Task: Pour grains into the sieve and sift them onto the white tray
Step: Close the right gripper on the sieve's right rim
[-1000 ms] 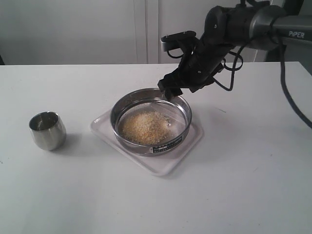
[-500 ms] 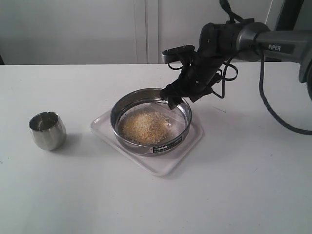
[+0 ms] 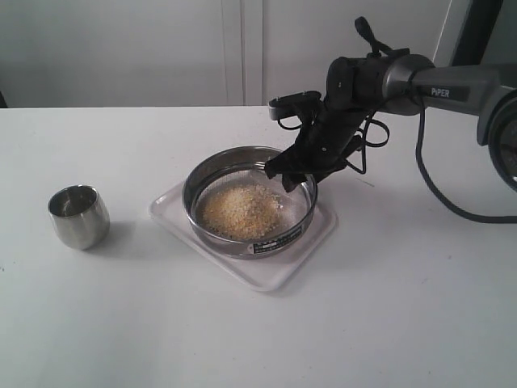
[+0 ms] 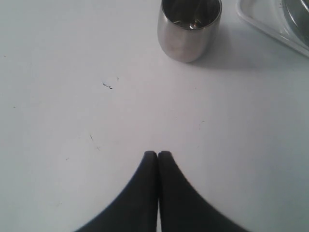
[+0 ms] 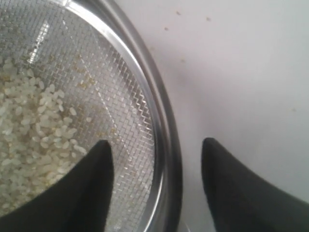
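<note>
White tabletop (image 3: pixel 404 307); right jaws, wide apart, straddle the sieve (image 5: pixel 164 125) rim.

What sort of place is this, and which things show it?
Probably a robotics lab bench: a white table, a cabled robot arm, and a steel sieve on a white tray.

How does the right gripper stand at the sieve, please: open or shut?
Open: the right gripper straddles the sieve rim, jaws apart, one over the mesh, one outside.

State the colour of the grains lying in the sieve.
The grains are pale whitish-beige, like rice; the right wrist view shows them best.
</note>
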You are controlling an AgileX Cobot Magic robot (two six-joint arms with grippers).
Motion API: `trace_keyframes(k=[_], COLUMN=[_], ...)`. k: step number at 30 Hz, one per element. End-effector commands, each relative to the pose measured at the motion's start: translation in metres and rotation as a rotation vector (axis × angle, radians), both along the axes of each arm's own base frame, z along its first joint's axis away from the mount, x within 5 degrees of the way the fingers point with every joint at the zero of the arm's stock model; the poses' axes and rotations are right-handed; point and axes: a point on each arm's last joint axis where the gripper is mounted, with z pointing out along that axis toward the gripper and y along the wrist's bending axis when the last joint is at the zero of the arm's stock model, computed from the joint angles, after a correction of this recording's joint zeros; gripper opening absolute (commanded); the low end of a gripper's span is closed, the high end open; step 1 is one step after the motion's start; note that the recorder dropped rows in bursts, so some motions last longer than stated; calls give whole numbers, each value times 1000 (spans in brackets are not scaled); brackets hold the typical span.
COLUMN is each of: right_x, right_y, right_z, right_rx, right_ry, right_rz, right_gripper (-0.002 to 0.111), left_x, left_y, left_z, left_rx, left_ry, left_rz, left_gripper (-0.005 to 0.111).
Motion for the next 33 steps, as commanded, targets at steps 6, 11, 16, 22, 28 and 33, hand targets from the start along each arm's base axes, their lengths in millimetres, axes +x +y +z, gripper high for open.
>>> trace_keyframes(k=[6,11,16,22,28,33], right_x=[3,4,3,3,2,6], right_y=[-5,-5,-4,-4,-6,-14], right_z=[2,2,3,11,23,34], right_rx=[1,2,18,32,74,144], right_ry=[-15,-17,-11,-21,-2,42], right_rz=[-14,-14,-33,-49,-72,-115], right_gripper=[0,0,0,0,0,0], left_x=[-2,-2,-2,-2,-2,-2], left_y=[0,0,0,0,0,0], left_z=[-1,-1,-1,-1,-1,-1], left_rx=[-13,-13,-13,-14,-14,-14], left_ry=[8,8,8,10,10,10], left_rz=[8,8,8,9,9,9], left_gripper=[0,0,0,0,0,0])
